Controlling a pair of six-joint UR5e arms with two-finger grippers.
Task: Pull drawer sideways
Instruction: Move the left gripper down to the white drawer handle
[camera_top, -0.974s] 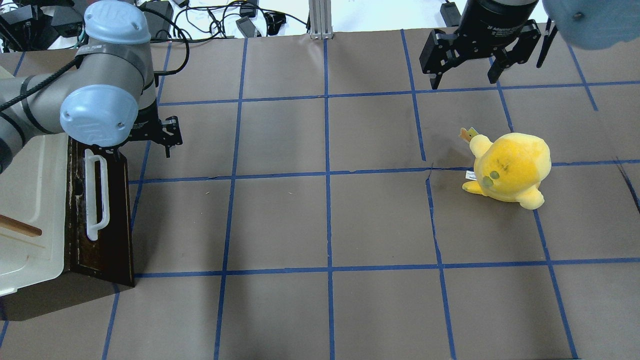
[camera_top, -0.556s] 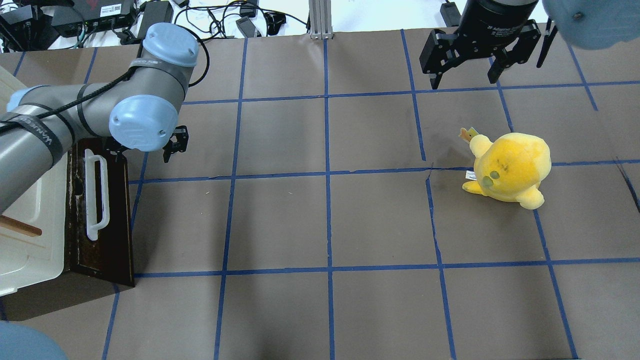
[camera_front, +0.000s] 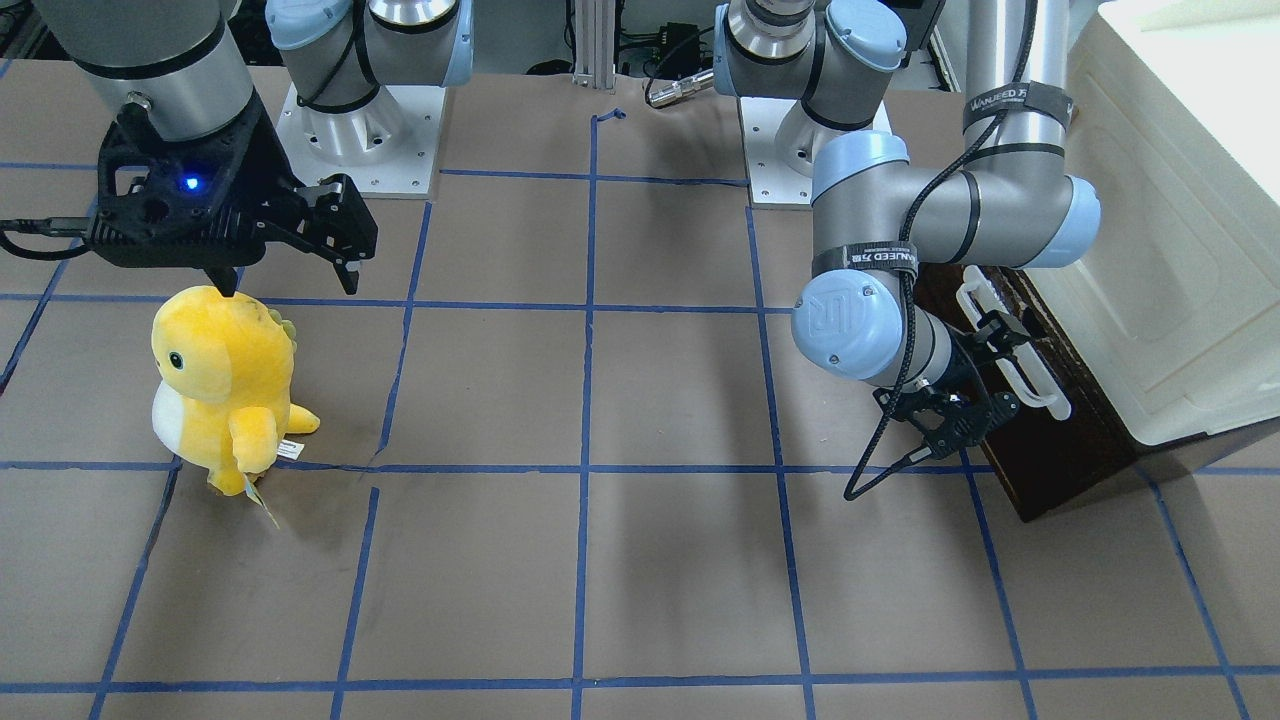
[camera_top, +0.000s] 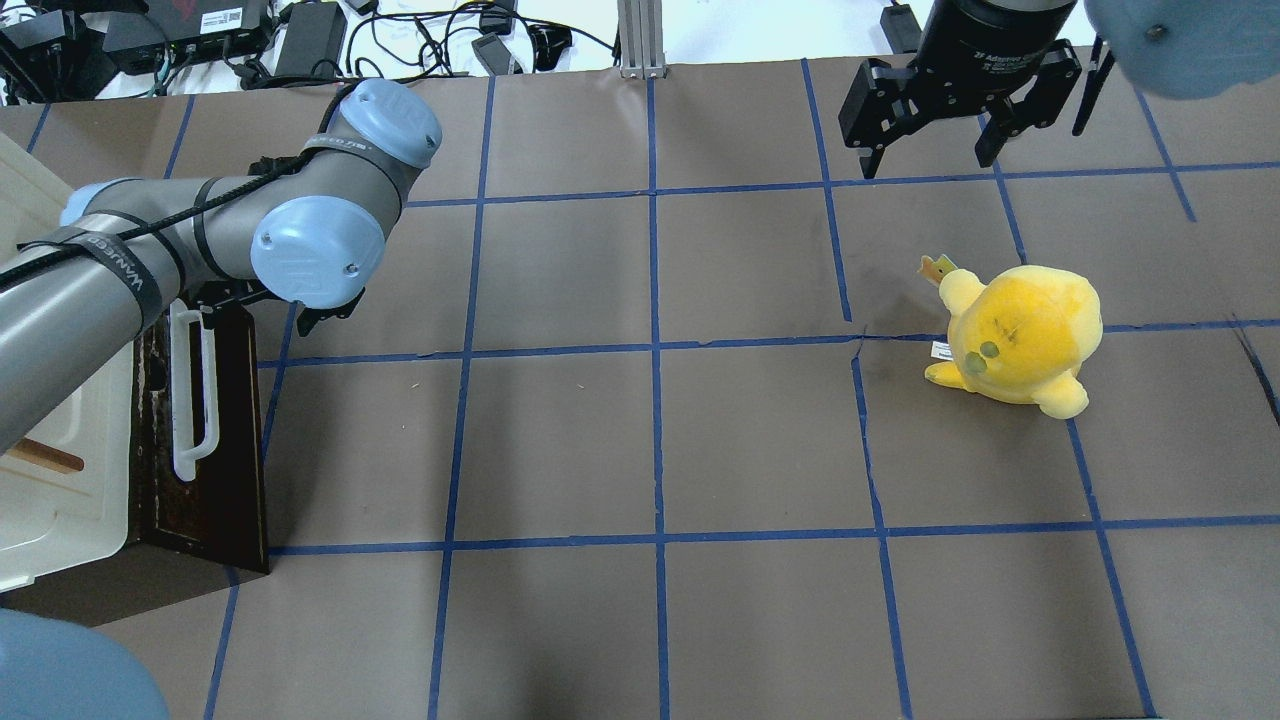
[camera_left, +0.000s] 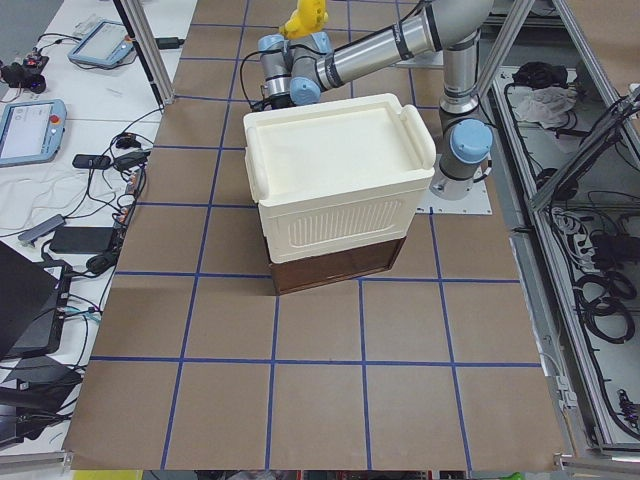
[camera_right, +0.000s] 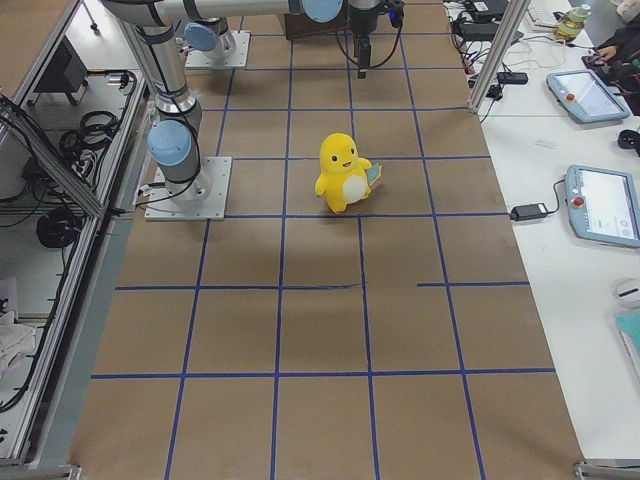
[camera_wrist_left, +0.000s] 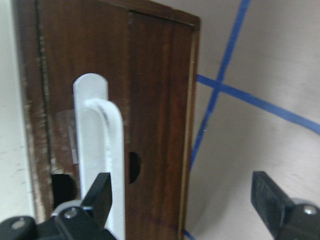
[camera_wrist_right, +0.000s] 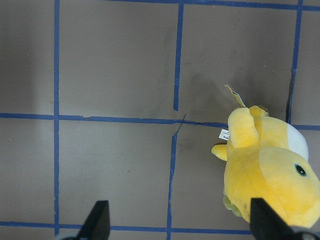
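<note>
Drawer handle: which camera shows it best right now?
Overhead exterior: nearly the whole white handle shows against the dark drawer front. Left wrist shows only one end, close up. Front-facing shows it slanted and partly covered. Neither side view shows it.

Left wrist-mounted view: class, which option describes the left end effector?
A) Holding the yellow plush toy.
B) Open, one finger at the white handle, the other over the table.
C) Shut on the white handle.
B: the left end effector is open, its fingers wide apart, one in front of the white handle of the drawer, the other over the table.
</note>
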